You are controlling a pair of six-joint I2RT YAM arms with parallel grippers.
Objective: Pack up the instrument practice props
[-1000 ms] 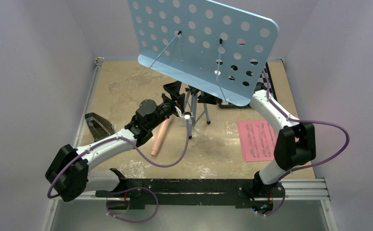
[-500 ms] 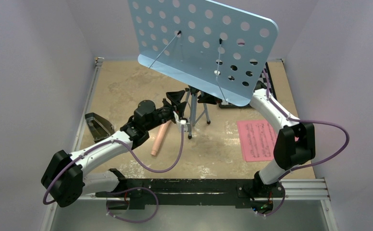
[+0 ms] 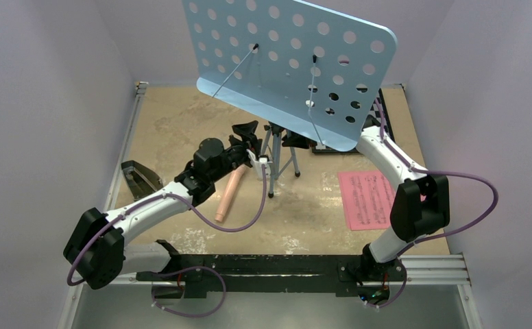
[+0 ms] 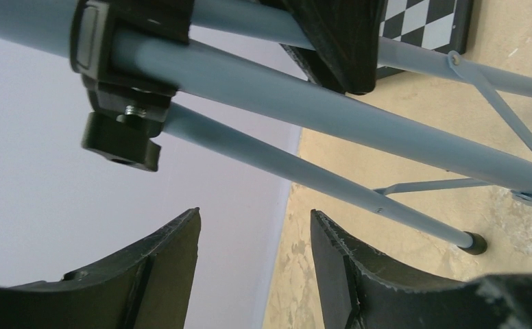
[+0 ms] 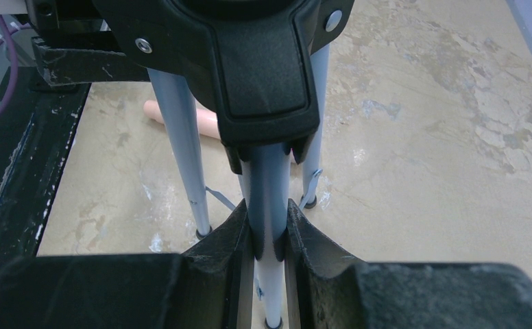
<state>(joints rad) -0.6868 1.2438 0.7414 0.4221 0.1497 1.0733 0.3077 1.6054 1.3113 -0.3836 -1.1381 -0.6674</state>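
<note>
The light-blue perforated music stand (image 3: 287,62) stands on its tripod (image 3: 277,147) at mid-table. My right gripper (image 5: 269,236) is shut on one of the tripod's legs, just under the black hub (image 5: 263,62). In the top view it is mostly hidden under the stand's plate. My left gripper (image 3: 246,135) is open and empty, just left of the tripod. Its fingertips (image 4: 181,236) sit below a tripod leg (image 4: 304,89). The peach-pink recorder (image 3: 227,195) lies under my left forearm. The pink sheet music (image 3: 367,199) lies at the right. The black metronome (image 3: 140,179) sits at the left edge.
The black-and-white chessboard (image 3: 385,103) lies at the back right, partly behind the stand, and shows in the left wrist view (image 4: 421,20). Pale walls close in the table on three sides. A black rail (image 3: 277,267) runs along the near edge.
My left arm sank slightly and turned, its open gripper staying beside the tripod. The right gripper and the stand have not moved.
</note>
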